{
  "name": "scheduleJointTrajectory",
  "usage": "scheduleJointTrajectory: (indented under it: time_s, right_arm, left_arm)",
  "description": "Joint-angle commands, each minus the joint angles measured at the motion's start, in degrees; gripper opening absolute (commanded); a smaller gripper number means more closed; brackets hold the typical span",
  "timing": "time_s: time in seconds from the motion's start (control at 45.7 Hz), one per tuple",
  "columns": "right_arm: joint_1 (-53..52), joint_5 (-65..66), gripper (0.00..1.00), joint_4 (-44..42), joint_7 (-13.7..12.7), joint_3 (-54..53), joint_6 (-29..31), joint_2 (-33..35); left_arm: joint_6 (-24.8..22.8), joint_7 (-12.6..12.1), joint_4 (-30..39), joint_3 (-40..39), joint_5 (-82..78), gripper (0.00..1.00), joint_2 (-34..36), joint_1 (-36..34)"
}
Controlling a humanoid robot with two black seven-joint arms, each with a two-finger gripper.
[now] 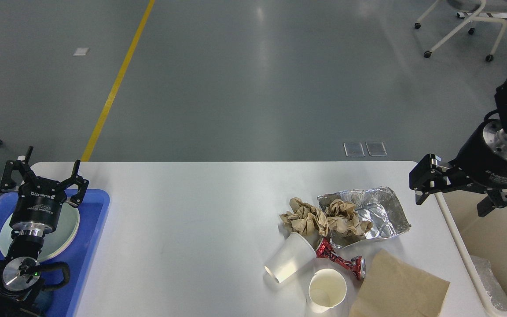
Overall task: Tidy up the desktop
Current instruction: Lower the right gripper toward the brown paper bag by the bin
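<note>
The white desktop (192,211) carries a litter pile at its right half: crumpled brown paper (317,218), a foil sheet (383,211), a tipped white paper cup (289,263), an upright white cup (327,290), a crushed red can (341,260) and a flat brown paper sheet (401,290). My right gripper (450,206) is open and empty, pointing down above the cream bin's left rim, right of the foil. My left gripper (44,177) is open and empty above the blue tray at the left.
The blue tray (93,246) holds a white plate (67,222) at the table's left end. The cream bin (464,259) stands at the right edge with clear plastic (493,281) inside. Chair legs (456,31) stand on the grey floor beyond.
</note>
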State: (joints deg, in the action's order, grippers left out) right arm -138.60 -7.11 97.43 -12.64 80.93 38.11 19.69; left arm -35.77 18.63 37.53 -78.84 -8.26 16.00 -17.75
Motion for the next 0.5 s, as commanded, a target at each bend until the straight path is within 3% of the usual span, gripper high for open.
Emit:
scheduleJointTrajectory:
  time_s: [0.0,0.153,0.284,0.481]
  right_arm:
    - [0.87,0.25,1.00,0.83,0.34,-0.16,0.30,1.57]
    - [8.25,3.06,1.00,1.36,0.78,-0.25,-0.23,7.10]
    - [13.87,5.00,1.00,0.92,2.80,-0.86,-1.72,12.29]
    - [26.34,5.88,1.00,0.92,4.11,-3.58,-13.31,14.58]
  left_arm:
    - [0.00,0.00,0.00,0.00,0.00,0.97,0.00,0.00]
    - [0.00,0.09,0.00,0.00,0.00,0.97,0.00,0.00]
    - [0.00,0.09,0.00,0.00,0.00,0.97,0.00,0.00]
    - [0.00,0.09,0.00,0.00,0.00,0.97,0.00,0.00]
